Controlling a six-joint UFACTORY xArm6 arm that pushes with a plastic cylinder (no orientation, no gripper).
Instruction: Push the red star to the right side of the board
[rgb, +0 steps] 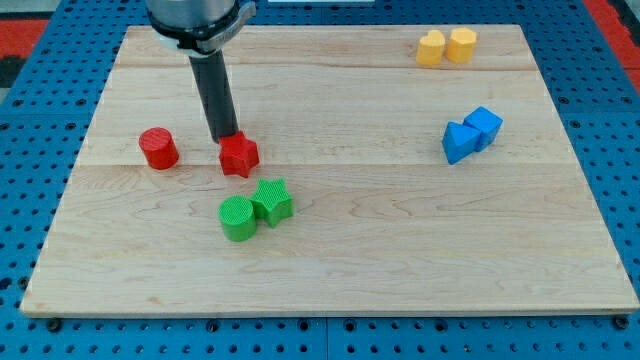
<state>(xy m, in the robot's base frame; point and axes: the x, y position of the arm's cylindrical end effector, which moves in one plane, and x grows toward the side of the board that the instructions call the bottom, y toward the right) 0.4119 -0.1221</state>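
Observation:
The red star (240, 156) lies left of the board's middle. My tip (224, 139) is at the star's upper left edge, touching it or nearly so. The dark rod comes down from the view's top. A red cylinder (158, 148) stands to the left of the star, apart from it.
A green cylinder (237, 218) and a green star (272, 201) sit touching just below the red star. Two blue blocks (471, 134) sit together at the right. Two yellow blocks (446, 46) sit at the top right. The wooden board (400, 250) lies on a blue pegboard.

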